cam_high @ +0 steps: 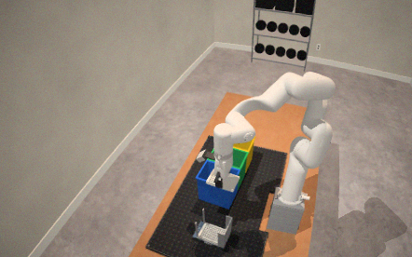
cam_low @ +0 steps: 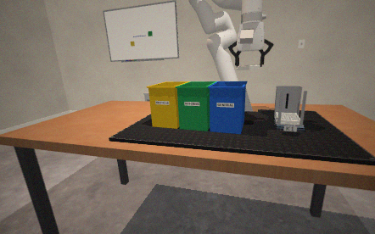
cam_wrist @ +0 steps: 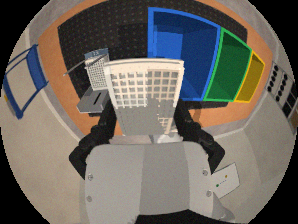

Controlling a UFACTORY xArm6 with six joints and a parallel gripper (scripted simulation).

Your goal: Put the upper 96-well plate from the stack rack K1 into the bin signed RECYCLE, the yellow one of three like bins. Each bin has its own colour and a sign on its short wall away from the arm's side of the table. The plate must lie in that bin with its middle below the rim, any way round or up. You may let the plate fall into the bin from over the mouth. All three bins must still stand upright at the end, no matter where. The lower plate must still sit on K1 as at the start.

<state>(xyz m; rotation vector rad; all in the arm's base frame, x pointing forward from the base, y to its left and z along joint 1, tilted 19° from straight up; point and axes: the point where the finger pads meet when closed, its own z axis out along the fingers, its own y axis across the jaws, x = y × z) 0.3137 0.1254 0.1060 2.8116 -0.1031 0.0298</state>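
The 96-well plate (cam_wrist: 145, 87) is clamped between the fingers of the gripper (cam_low: 249, 64), held level in the air, well above the table (cam_low: 86, 123). In the wrist view its white well grid fills the space just ahead of the gripper body. In the exterior view the plate appears as a thin pale slab between the black fingers (cam_low: 234, 52), positioned above and slightly to the right of the blue bin (cam_low: 226, 107), between that bin and rack K1 (cam_low: 291, 108). In the top view the gripper overlaps the blue bin's near side; whether the plate is directly over the mouth cannot be told.

Three bins stand upright in a row, touching side by side, on the black mat (cam_low: 251, 142): the blue bin nearest the rack, the green bin (cam_low: 194, 105) in the middle, the yellow bin (cam_low: 163, 104) at the far end from the rack. Each bin carries a white label on the wall facing the exterior camera; the text is too small to read. The plate is well apart from the yellow bin.

Rack K1 stands on the mat to the right of the bins in the exterior view, with a white plate (cam_low: 288, 117) seated low in it.

The arm's pedestal (cam_high: 276, 223) stands at the table edge beside the mat
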